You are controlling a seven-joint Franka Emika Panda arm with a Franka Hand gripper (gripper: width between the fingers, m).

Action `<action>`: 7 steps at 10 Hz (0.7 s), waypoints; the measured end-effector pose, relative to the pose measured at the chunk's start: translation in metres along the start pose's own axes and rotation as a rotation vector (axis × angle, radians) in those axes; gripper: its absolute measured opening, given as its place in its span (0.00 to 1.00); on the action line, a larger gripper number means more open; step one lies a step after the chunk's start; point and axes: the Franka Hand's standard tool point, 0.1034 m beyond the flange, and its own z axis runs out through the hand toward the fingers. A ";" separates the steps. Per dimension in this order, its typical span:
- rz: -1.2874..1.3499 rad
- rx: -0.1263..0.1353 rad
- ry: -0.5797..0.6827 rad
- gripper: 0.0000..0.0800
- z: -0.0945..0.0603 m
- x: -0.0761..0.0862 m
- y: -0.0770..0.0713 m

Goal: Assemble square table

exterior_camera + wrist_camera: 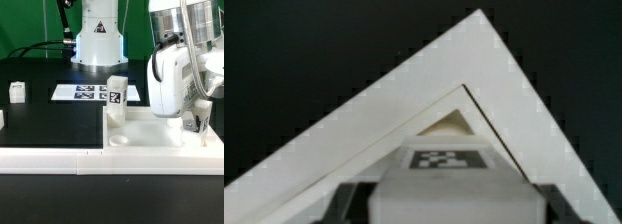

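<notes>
The white square table top (150, 135) lies on the black table, its rim against the long rail. One white tagged leg (115, 95) stands upright at the top's far corner on the exterior view's left. My gripper (197, 124) is down at the top's corner on the exterior view's right. In the wrist view my gripper (452, 196) is shut on a white leg (446, 175) with its tag facing the camera. The dark fingers (363, 200) press its two sides. It hangs over the top's inner corner (446, 125). The socket under it is hidden.
A loose leg (17, 92) lies at the exterior view's left, another (2, 118) at the left edge. The marker board (88, 92) lies behind the top. The long white low rail (60, 158) runs along the front. The robot base (98, 40) stands at the back.
</notes>
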 end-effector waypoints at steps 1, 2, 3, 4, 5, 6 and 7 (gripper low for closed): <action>-0.041 0.001 0.003 0.47 0.000 0.000 0.000; -0.288 0.002 0.005 0.66 -0.002 0.000 -0.003; -0.472 -0.011 0.011 0.66 -0.002 -0.002 -0.001; -0.600 -0.013 0.013 0.78 -0.002 -0.003 0.000; -0.630 -0.011 0.014 0.80 -0.001 -0.001 -0.001; -0.675 -0.012 0.014 0.80 -0.001 -0.001 -0.001; -0.756 -0.012 0.015 0.81 -0.001 -0.001 -0.001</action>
